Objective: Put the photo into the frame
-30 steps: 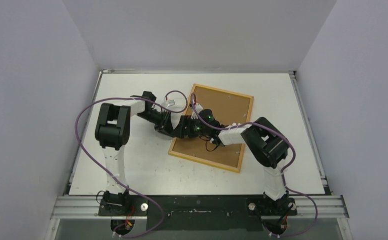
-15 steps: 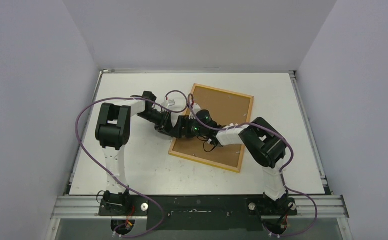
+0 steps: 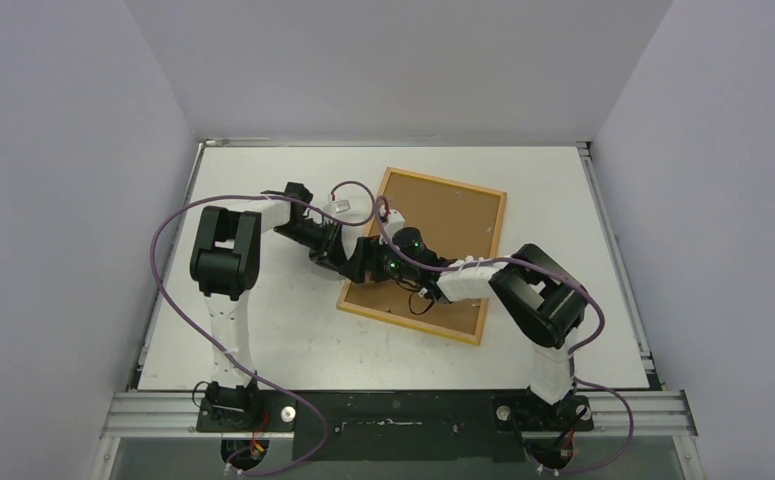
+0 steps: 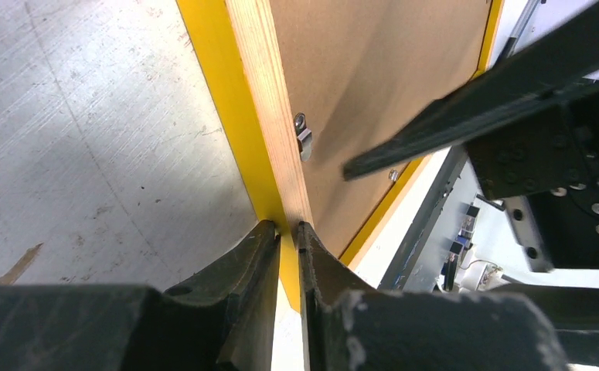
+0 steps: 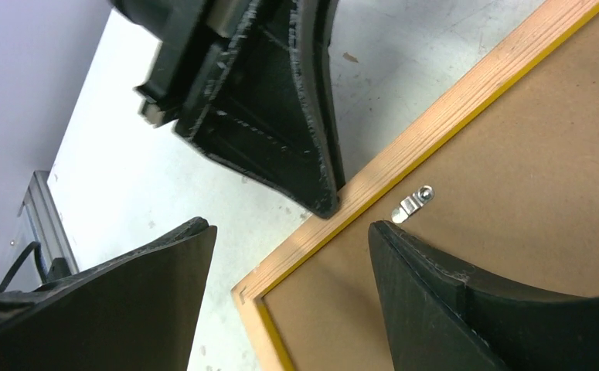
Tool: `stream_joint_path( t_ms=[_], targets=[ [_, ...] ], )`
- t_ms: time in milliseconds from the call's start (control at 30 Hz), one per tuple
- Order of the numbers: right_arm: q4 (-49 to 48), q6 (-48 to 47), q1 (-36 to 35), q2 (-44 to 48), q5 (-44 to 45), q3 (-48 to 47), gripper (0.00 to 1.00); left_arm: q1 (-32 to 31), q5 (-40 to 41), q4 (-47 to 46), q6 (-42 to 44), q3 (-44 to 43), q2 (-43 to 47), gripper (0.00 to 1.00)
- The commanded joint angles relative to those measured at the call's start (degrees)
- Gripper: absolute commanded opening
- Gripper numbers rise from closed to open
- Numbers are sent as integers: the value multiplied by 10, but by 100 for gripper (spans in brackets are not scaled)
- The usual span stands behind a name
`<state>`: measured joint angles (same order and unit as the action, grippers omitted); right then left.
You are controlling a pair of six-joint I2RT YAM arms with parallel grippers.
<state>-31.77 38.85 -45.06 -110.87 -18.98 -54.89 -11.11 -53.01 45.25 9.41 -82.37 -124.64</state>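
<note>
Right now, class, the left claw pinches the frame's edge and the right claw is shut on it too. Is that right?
No. The left claw pinches the frame's edge, but the right claw is open, gripping nothing; the right wrist view shows it.

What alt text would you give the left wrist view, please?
The left fingers pinch the frame by its wooden rail, yellow front facing the table. Inside the rail lies the brown backing with a metal clip; the right arm crosses over it.

Top view: overlapping arms [image 3: 393, 262] cover the frame [image 3: 448, 181] left edge, contact too small to read. Backing panel [image 3: 453, 215] hides frame's inside. Wrist views crop frame at edges.
</note>
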Motion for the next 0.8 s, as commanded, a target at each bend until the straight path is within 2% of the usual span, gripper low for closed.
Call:
stream_joint_path(
  t_ms=[0, 200, 767],
  targets=[
    [-1, -35, -2, 90, 38, 26, 74, -8, 10, -10, 11, -6, 16, 13],
    [-4, -27, 3, 79, 30, 46, 74, -7, 7, -11, 8, -6, 15, 13],
    [-19, -19, -4, -22, 32, -1, 73, -7, 3, -13, 9, 0, 18, 13]
  ],
)
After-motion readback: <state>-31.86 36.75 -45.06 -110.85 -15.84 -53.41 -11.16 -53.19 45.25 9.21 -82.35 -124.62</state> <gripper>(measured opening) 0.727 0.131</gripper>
